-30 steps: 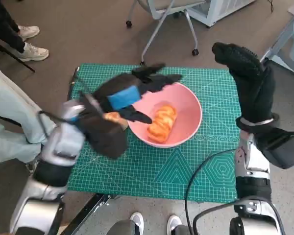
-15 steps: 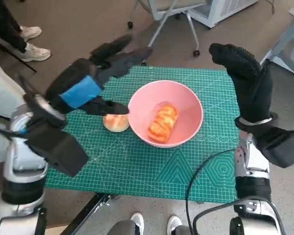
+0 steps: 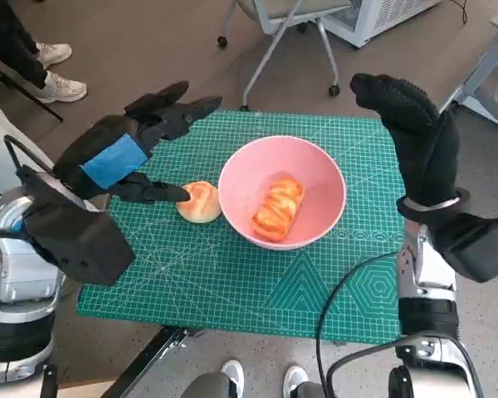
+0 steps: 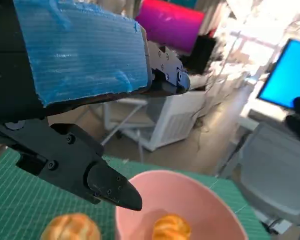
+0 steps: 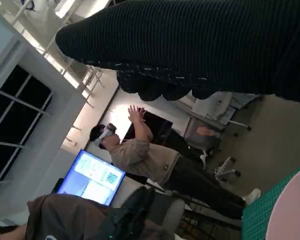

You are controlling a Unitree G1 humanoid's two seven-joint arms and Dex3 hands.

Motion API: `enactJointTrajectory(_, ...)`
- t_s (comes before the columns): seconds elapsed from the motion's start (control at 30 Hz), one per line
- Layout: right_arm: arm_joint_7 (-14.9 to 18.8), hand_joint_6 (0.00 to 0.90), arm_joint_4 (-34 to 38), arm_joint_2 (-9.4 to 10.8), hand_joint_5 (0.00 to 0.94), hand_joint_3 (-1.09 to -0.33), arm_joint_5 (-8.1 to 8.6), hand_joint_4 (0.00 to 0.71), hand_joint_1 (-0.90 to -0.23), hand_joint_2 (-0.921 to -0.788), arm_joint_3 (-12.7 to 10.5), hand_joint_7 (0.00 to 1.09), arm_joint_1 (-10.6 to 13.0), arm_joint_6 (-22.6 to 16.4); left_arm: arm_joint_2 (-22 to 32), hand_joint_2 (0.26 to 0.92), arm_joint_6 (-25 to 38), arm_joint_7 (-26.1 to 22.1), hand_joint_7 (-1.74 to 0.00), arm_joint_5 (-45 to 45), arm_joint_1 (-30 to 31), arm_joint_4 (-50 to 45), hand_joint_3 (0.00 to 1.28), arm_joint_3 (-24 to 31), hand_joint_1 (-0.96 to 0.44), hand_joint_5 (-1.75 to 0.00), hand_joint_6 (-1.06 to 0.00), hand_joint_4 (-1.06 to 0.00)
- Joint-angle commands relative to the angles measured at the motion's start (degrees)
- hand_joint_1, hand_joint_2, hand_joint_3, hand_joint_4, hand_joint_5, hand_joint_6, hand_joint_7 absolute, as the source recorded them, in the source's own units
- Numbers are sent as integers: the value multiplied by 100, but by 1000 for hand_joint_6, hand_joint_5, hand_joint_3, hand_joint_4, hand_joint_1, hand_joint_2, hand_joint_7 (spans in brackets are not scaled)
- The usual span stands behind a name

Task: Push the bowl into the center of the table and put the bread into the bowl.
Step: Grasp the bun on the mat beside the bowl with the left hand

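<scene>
A pink bowl (image 3: 319,170) stands near the middle of the green cutting mat (image 3: 232,274), with an orange twisted bread (image 3: 276,208) lying inside it. A round bun (image 3: 199,201) lies on the mat just left of the bowl's rim. My left hand (image 3: 129,149) hovers raised over the mat's left part, fingers spread, holding nothing; its thumb tip comes close to the bun. The left wrist view shows the bowl (image 4: 190,197), the bread (image 4: 171,227) and the bun (image 4: 72,228) below the hand's fingers (image 4: 105,182). My right hand (image 3: 415,128) is lifted above the mat's right edge, fingers curved, empty.
An office chair's base (image 3: 274,50) stands beyond the table's far edge. A person's white shoes (image 3: 54,70) are at the upper left, another pair of feet (image 3: 261,377) below the table's front. A black cable (image 3: 336,307) crosses the mat's right front. A person (image 5: 140,152) stands in the right wrist view.
My left hand has drawn back from over the bowl to the left and upward, uncovering the bun beside the bowl. The bowl, bread and right hand have hardly moved.
</scene>
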Motion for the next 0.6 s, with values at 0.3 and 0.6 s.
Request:
enactJointTrajectory(0.3, 133, 7, 112, -76, 1, -729, 72, 163, -653, -921, -49, 528, 12, 88, -108, 736, 45, 143, -14, 276, -107, 858, 2, -497, -177, -1, -296, -119)
enactJointTrajectory(0.6, 166, 0, 117, -107, 1, -725, 78, 165, -649, -921, -82, 530, 25, 79, -315, 743, -148, 354, -8, 567, -404, 1899, 5, -889, -197, 0, -294, -117)
